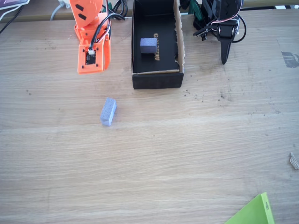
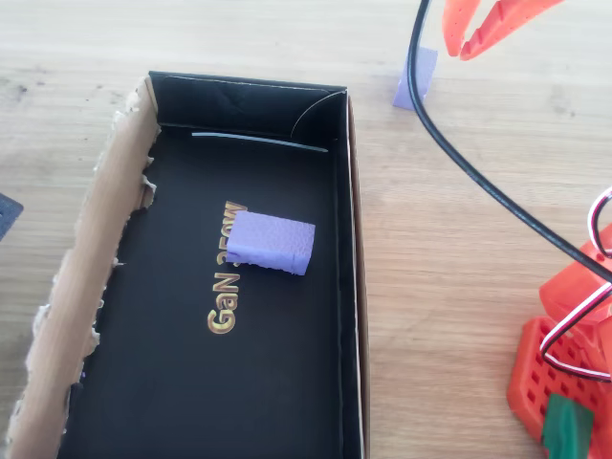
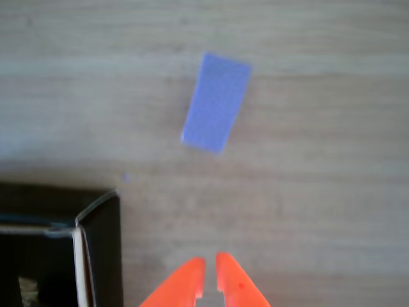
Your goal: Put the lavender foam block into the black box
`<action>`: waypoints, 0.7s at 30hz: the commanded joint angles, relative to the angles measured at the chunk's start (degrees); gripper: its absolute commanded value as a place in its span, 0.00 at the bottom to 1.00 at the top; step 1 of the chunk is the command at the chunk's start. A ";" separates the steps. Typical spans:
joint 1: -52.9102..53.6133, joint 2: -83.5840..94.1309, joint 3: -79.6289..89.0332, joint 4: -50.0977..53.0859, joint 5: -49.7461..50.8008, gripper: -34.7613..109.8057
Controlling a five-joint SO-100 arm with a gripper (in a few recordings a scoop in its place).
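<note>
In the fixed view, bare table (image 1: 187,158) surrounds the lavender foam block (image 1: 108,111) on every side. The black box (image 1: 156,79) stands to the lower left of it, its floor partly taken by a cube-like block (image 1: 148,45).

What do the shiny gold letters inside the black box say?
"GaN": gold letters on the inner floor of the black box, readable in the overhead view.
A second gold word beside it: partly hidden under the cube-like lavender block, too unclear to read.
No other readable words on the table.
</note>
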 commanded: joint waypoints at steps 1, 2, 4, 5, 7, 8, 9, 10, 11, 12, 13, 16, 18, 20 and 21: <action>0.62 -0.44 -3.60 -0.35 0.62 0.24; 0.62 -1.14 -4.39 -0.26 0.53 0.24; 0.97 -2.72 -6.06 -0.09 -0.09 0.24; 1.32 -3.60 -6.94 -0.09 -0.44 0.24; 2.02 -5.45 -8.53 -0.18 -1.14 0.24; 2.37 -6.33 -9.23 -0.18 -1.23 0.24; 2.64 -7.21 -9.84 -0.26 -1.23 0.24; 3.08 -8.17 -10.63 -0.35 -1.41 0.24; 3.34 -9.14 -11.51 -0.53 -1.76 0.24; 3.69 -10.02 -12.30 -0.79 -2.29 0.24; 4.04 -10.90 -13.18 -0.79 -2.81 0.24; 4.66 -13.01 -15.38 -0.35 -3.43 0.24; 4.92 -14.15 -17.14 0.53 -3.60 0.24; 5.19 -15.38 -18.98 1.05 -4.22 0.24; 5.27 -15.91 -19.69 1.23 -4.48 0.24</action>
